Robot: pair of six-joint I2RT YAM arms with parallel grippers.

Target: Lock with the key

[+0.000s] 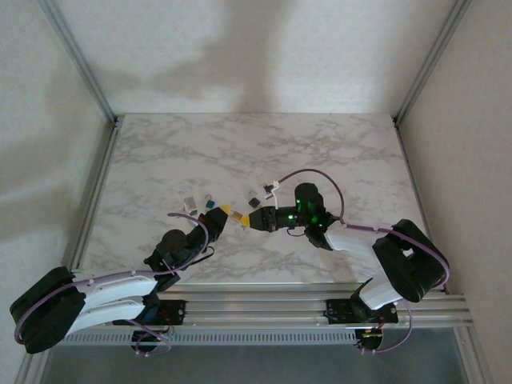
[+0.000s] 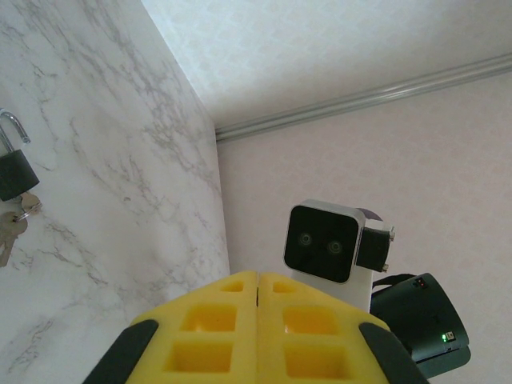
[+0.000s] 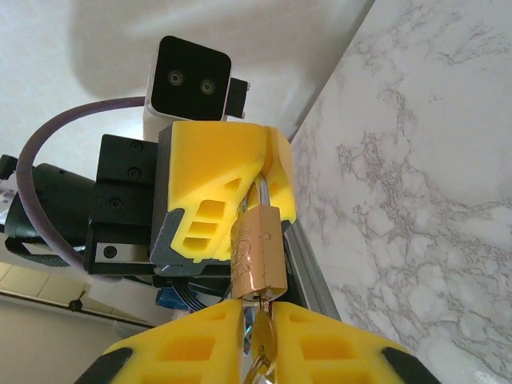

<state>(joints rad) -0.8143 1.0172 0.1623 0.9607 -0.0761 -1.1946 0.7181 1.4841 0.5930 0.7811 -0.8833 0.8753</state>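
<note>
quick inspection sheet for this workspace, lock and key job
surface: marble table, no damage seen
job's things: brass padlock held in the air by its shackle; key at its keyhole end
clutter: black padlock with keys lying on the table; small pieces near the arms, too small to tell
grippers: left tool shut on the shackle; right tool closing on the key
cables: purple cable looping over the right arm, another along the left
surroundings: pale walls, metal frame posts
</note>
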